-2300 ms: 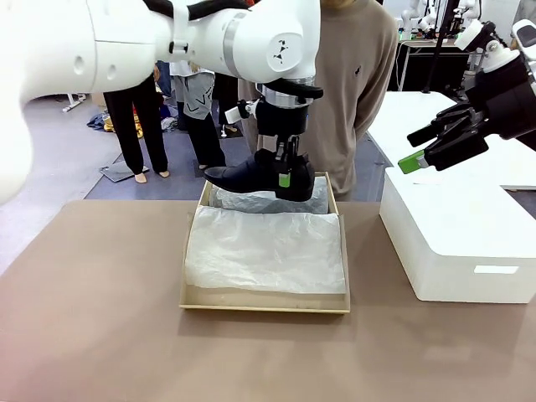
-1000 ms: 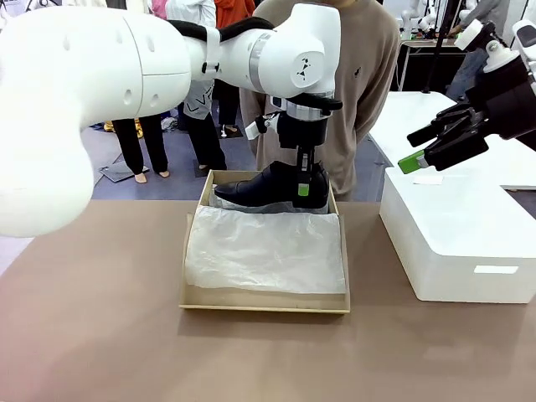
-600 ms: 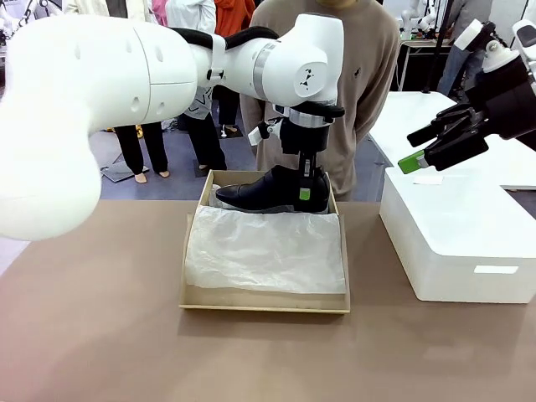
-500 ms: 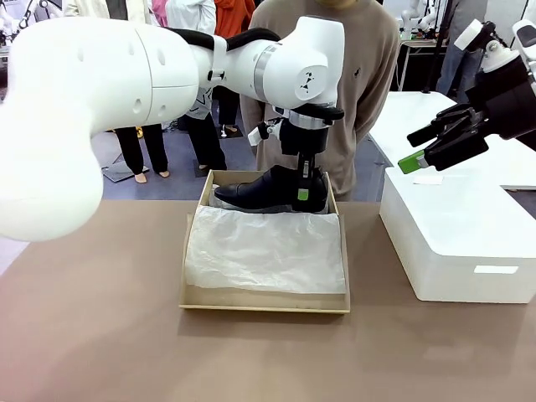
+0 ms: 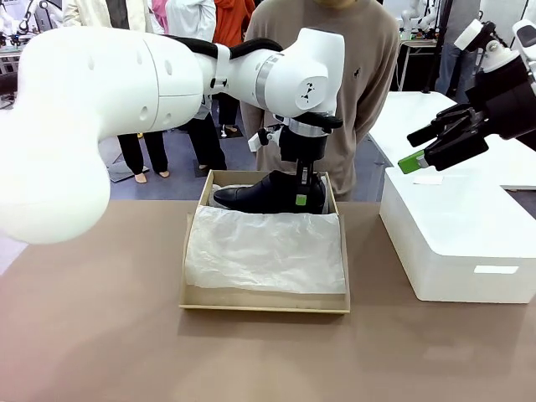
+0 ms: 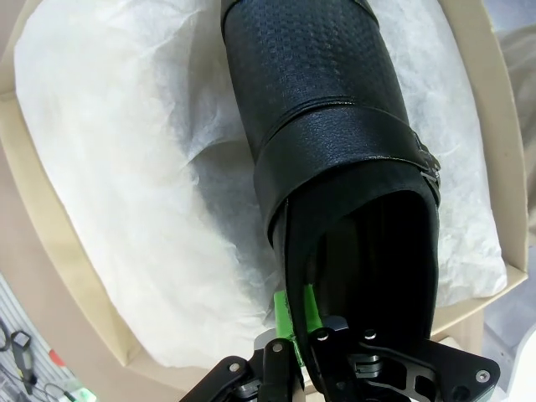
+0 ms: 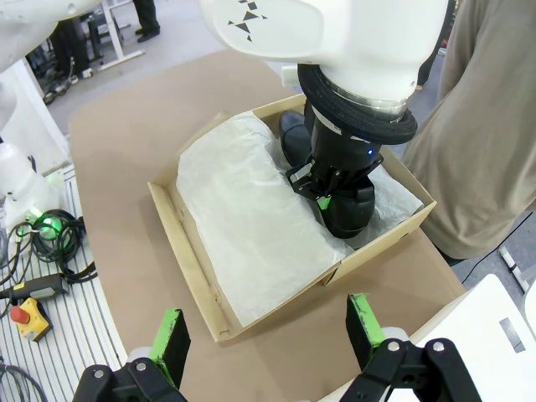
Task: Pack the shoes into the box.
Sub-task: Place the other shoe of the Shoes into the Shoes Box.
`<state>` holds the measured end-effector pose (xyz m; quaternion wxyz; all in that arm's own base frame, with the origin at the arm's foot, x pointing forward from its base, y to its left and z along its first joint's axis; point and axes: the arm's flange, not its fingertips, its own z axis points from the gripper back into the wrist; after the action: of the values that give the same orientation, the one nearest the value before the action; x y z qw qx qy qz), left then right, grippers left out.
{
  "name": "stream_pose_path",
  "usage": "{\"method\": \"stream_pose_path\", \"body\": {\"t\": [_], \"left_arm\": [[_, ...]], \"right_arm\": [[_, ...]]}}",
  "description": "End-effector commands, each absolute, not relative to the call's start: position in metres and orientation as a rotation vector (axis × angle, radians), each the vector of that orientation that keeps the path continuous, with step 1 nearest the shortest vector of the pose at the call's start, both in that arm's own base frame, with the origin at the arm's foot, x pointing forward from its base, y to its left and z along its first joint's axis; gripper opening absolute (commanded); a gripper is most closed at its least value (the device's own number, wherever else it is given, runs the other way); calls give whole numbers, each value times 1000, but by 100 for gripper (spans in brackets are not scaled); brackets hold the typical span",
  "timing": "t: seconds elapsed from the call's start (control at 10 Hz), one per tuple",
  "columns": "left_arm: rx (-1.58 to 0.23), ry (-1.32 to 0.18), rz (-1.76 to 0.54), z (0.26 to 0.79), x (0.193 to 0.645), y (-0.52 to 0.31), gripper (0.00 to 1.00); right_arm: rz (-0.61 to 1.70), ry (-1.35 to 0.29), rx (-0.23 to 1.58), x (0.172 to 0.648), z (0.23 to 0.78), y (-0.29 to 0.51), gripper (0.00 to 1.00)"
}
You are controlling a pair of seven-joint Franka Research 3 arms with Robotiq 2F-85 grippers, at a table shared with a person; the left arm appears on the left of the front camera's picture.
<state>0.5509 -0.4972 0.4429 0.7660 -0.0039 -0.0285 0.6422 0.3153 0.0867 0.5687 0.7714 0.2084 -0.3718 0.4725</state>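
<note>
Shoe [image 5: 266, 194]: black, glossy, strap across the instep, lying crosswise at the 12 o'clock end of the box [image 5: 264, 303] in the front view, toe to 9 o'clock, heel to 3 o'clock. It sits low between the cardboard walls above the tissue paper [image 5: 264, 251]; whether the sole already rests on the paper cannot be told. Left gripper [image 5: 303, 194] comes straight down on the heel end, jaws clenched on the shoe's collar wall, one green pad inside the opening in the left wrist view. Only this one shoe is identifiable. Judgement: step in hand is setting it down. To do it well, descend vertically with the sole level until the heel seats, since a tilted drop would likely roll the shoe onto its side. Mind the box wall at 3 o'clock, just beside the heel. Release only once the shoe is seated, then lift straight up so the inner finger does not drag the collar. The tissue heaped toward 6 o'clock may need room for its mate. Right gripper [image 5: 431, 144] hangs at 3 o'clock over the white box [image 5: 456, 243], jaws spread and empty, well apart. A person [image 5: 360, 75] stands at 12 o'clock behind the table [image 5: 100, 335].
</note>
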Motion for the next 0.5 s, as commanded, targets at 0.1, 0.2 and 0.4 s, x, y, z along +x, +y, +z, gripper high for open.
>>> {"method": "stream_pose_path", "body": {"t": [0.1, 0.2, 0.4], "left_arm": [[1, -52, 1464, 444, 555, -508, 0], [8, -44, 1469, 442, 555, -509, 0], [8, -39, 1467, 441, 556, -509, 17]], "right_arm": [[1046, -826, 473, 319, 568, 86, 100], [1046, -826, 473, 319, 568, 86, 100], [1046, -826, 473, 319, 568, 86, 100]]}}
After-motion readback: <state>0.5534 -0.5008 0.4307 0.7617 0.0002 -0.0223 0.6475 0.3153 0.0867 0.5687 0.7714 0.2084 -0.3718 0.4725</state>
